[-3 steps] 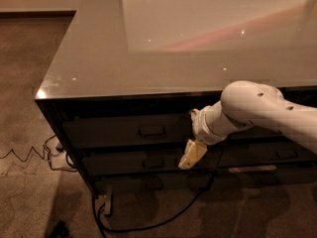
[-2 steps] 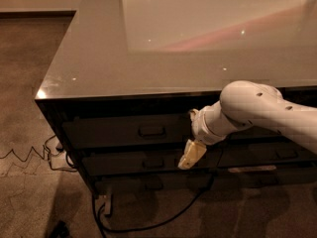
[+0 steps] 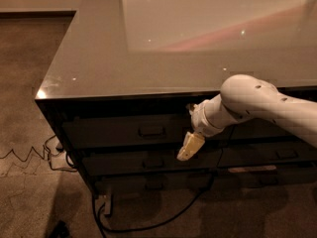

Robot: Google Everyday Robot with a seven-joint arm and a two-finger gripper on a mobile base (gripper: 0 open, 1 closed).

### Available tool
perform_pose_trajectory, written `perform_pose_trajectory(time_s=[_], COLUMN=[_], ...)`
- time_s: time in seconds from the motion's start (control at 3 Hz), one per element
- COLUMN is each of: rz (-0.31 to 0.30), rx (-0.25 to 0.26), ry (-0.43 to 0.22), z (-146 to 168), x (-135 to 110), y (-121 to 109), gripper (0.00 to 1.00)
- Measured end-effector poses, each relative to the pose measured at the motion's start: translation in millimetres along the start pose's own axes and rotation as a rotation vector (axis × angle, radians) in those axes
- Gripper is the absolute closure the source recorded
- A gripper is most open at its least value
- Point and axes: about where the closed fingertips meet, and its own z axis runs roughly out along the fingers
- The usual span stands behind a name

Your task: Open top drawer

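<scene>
The gripper (image 3: pixel 190 147) hangs before the closed top drawer (image 3: pixel 114 132), lower right of its handle (image 3: pixel 151 131); it is fully open.

Worktop (image 3: pixel 99 58): glossy, smooth, glass-like surf., mirrors small light pts & a pale bright patch. Top drawer (image 3: pixel 109 132): dark grey front, matt, smooth; dark loop handle (image 3: pixel 151 131), material unclear. Arm (image 3: pixel 257 100): smooth white plastic-looking shell w/ slight sheen. Claw (image 3: pixel 188 147), hanging in front of the drawer fronts just right of that handle: cream/yellowish, plastic look, matt. Floor (image 3: pixel 25 108): brownish concrete, rough, mottled. Cable (image 3: pixel 148 227) on floor: black, smooth, rubbery-looking.
</scene>
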Motion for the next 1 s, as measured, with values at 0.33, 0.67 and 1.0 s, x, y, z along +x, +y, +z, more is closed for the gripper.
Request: perform_pose_trajectory(time_s=[0.33,0.67,1.0], rz=[0.007,0.037,0.062], rx=[-0.014,-0.029,-0.033], ry=[0.012,0.044,0.065], z=[15,32,41], x=[8,24,36], y=[-7,-7,-6], gripper=[0.0,0.0,0.19])
